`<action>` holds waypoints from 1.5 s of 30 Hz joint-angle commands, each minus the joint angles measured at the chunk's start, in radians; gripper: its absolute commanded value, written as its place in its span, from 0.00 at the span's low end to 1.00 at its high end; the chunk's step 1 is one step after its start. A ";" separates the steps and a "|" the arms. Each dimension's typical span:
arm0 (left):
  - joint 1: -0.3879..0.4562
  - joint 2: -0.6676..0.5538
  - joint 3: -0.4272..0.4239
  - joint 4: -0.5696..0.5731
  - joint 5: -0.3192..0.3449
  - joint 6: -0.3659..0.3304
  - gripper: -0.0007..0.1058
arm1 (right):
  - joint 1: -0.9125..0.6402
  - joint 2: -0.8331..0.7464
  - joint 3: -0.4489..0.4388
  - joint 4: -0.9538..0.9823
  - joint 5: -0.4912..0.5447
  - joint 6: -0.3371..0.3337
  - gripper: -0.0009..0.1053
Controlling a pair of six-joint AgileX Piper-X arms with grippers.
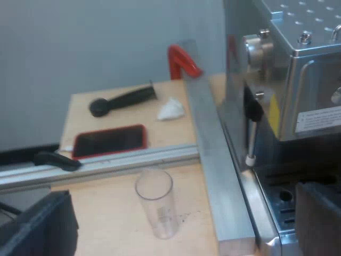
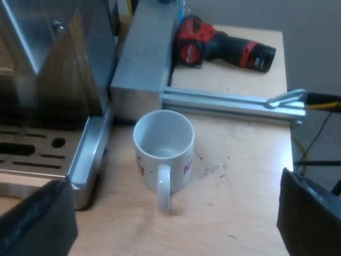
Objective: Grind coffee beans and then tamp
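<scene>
A clear measuring glass (image 1: 155,202) stands upright and empty on the wooden table, beside the espresso machine (image 1: 298,80). My left gripper (image 1: 173,232) hangs above and short of the glass, open, with nothing between its black fingers (image 1: 34,226). A white mug (image 2: 162,143) with red lettering stands empty by the machine's drip tray (image 2: 48,154), its handle pointing toward my right gripper (image 2: 176,229). That gripper is open, well apart from the mug, and its fingers (image 2: 311,218) hold nothing.
An aluminium rail (image 1: 208,138) runs along the machine's side, with a cross rail (image 2: 229,102) past the mug. Beyond the rails lie a red-cased phone (image 1: 109,141), a black long-handled tool (image 1: 122,100), a white crumpled scrap (image 1: 170,109), a red clamp (image 1: 184,61) and a red-and-black drill (image 2: 224,47).
</scene>
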 commanded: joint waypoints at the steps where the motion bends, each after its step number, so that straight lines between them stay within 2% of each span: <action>1: 0.003 -0.098 0.035 -0.003 -0.037 -0.007 0.80 | -0.001 -0.058 0.000 0.005 -0.011 0.010 0.76; 8: 0.003 -0.289 0.081 0.010 -0.049 -0.002 0.80 | -0.001 -0.204 0.062 -0.002 0.005 0.106 0.76; 11: 0.003 -0.352 0.082 0.069 -0.049 0.009 0.80 | -0.001 -0.278 0.106 -0.002 0.020 0.147 0.76; 16: 0.003 -0.433 0.082 0.200 -0.049 0.008 0.80 | -0.001 -0.427 0.181 -0.030 0.037 0.148 0.76; 18: 0.003 -0.451 0.082 0.228 -0.049 0.008 0.80 | 0.001 -0.419 0.171 -0.005 0.037 0.155 0.76; 21: 0.003 -0.459 0.077 0.292 -0.049 0.008 0.80 | 0.001 -0.419 0.188 -0.060 -0.019 0.149 0.76; 24: 0.003 -0.459 0.080 0.298 -0.049 0.008 0.80 | 0.001 -0.419 0.194 -0.104 -0.036 0.168 0.76; 26: 0.003 -0.459 0.080 0.277 -0.049 0.008 0.80 | 0.001 -0.419 0.194 -0.112 -0.036 0.169 0.76; 33: 0.003 -0.459 0.128 0.055 -0.046 0.008 0.80 | 0.001 -0.416 0.223 -0.182 -0.041 0.169 0.76; 38: 0.003 -0.457 0.166 -0.020 -0.046 0.008 0.80 | 0.001 -0.414 0.262 -0.213 -0.041 0.169 0.76; 39: 0.003 -0.457 0.219 -0.089 -0.046 0.008 0.80 | 0.001 -0.414 0.295 -0.210 -0.041 0.169 0.76; 42: 0.003 -0.457 0.270 -0.114 -0.044 0.008 0.80 | 0.001 -0.414 0.345 -0.210 -0.041 0.169 0.76; 45: 0.003 -0.457 0.326 -0.115 -0.010 0.008 0.80 | 0.001 -0.414 0.398 -0.210 -0.053 0.169 0.76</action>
